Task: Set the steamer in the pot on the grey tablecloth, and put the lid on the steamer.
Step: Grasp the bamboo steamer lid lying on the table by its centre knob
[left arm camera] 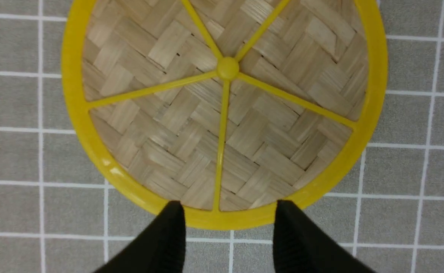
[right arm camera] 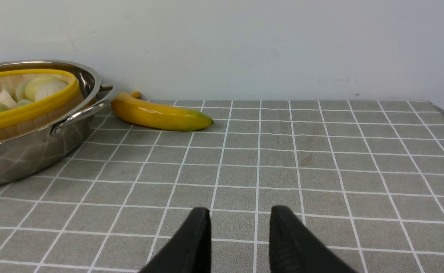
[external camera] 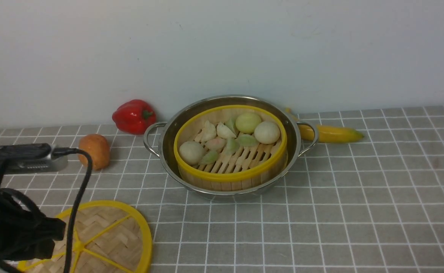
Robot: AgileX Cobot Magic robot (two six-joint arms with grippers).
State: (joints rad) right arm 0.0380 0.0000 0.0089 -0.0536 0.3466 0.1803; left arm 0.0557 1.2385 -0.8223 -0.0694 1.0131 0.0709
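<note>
While the steamer (external camera: pixel 231 176) sat in the pot (external camera: pixel 170 131) on the grey tablecloth (external camera: pixel 339 197), the lid (external camera: pixel 108 231) lay flat on the cloth, unplaced; the left gripper (left arm camera: pixel 228 204) hovered, jaws apart, over its rim, and the right gripper (right arm camera: pixel 239 212) gaped empty.

One each: pot (external camera: pixel 167 144), steamer (external camera: pixel 229 177), lid (external camera: pixel 108 227), pepper (external camera: pixel 132 115), banana (external camera: pixel 331 133)

Grey white-grid tablecloth (external camera: pixel 358 208); yellow-rimmed woven lid (external camera: pixel 108 235); red pepper (external camera: pixel 132 115); yellow banana (external camera: pixel 331 133).
</note>
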